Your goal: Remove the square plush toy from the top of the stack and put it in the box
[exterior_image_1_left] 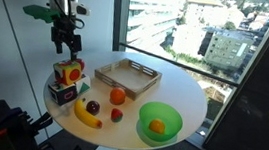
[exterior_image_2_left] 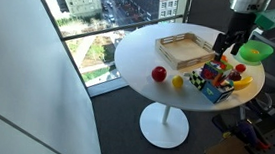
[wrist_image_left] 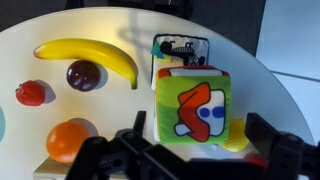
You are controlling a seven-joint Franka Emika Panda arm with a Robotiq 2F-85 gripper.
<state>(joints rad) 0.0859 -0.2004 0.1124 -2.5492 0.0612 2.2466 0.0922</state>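
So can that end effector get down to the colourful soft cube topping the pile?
Probably yes: the end effector hangs open directly above the red, yellow and green plush cube, nothing between them.

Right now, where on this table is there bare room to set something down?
The box is empty, and bare table lies between it and the green bowl. It's crowded around the banana, between the stack and the bowl.

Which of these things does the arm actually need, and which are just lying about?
Needed:
gripper
square plush toy
stack
box

Lying about:
banana
dark round fruit
orange
green bowl
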